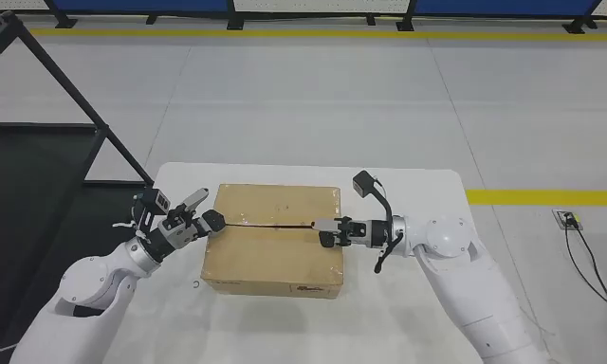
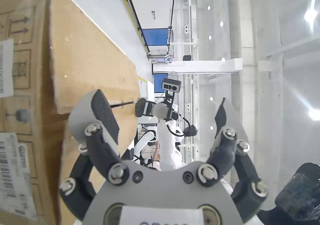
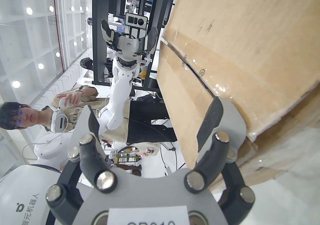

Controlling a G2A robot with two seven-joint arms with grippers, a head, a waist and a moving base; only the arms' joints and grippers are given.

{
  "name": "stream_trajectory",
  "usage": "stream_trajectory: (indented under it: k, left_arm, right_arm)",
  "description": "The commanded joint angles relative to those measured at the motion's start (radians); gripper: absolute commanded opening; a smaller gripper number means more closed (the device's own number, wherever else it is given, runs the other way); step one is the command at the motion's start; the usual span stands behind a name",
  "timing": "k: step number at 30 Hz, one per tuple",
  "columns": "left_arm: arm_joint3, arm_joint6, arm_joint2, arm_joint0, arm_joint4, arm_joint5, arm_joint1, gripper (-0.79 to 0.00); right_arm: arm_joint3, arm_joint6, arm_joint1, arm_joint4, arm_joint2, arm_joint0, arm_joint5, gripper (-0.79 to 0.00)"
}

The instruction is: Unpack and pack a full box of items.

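The left gripper [image 2: 162, 103] sat closest in the left wrist view, its jaws spread wide and holding nothing. One dark finger pad [image 2: 103, 111] lay at the upper edge of the cardboard box [image 2: 87, 61], where the flap seam [image 2: 122, 104] ends; I could not tell whether it touched. The box side carried a white label [image 2: 5, 67] and a barcode sticker [image 2: 15, 168]. Across the box top the right gripper [image 2: 140, 110] was at the seam's other end.

In the right wrist view the right gripper [image 3: 151, 108] was also spread open and empty. One finger [image 3: 215, 116] rested against the box [image 3: 237, 36] at its top edge, by the end of the seam, and the other finger [image 3: 86, 123] stood out in free air. Clear tape [image 3: 200, 71] ran along the seam, and a dark gap showed between the flaps. At the far end the left gripper [image 3: 130, 36] stood open.

From the top view the box [image 1: 275, 260] stood shut near the middle of the white table [image 1: 417, 189]. The left gripper [image 1: 207, 209] was at one end of the seam [image 1: 275, 227] and the right gripper [image 1: 324, 233] at the other, facing each other across the lid.
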Motion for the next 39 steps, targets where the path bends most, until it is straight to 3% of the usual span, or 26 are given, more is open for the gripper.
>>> stream_trajectory:
  k: [1,15,25,39]
  left_arm:
    - [0.014,0.008,0.012,-0.008,0.009,-0.003,-0.005,0.000]
    - [0.036,0.057,0.033,-0.018,0.068,-0.022,-0.020,0.000]
    - [0.036,0.057,0.033,-0.018,0.068,-0.022,-0.020,0.000]
    - [0.036,0.057,0.033,-0.018,0.068,-0.022,-0.020,0.000]
  right_arm:
    - [-0.003,0.003,0.001,-0.003,-0.002,0.000,-0.011,0.000]
    - [-0.106,-0.027,0.027,-0.048,0.046,-0.063,-0.118,0.000]
    - [-0.316,-0.127,0.076,-0.239,0.194,-0.229,-0.136,0.000]
    - [-0.316,-0.127,0.076,-0.239,0.194,-0.229,-0.136,0.000]
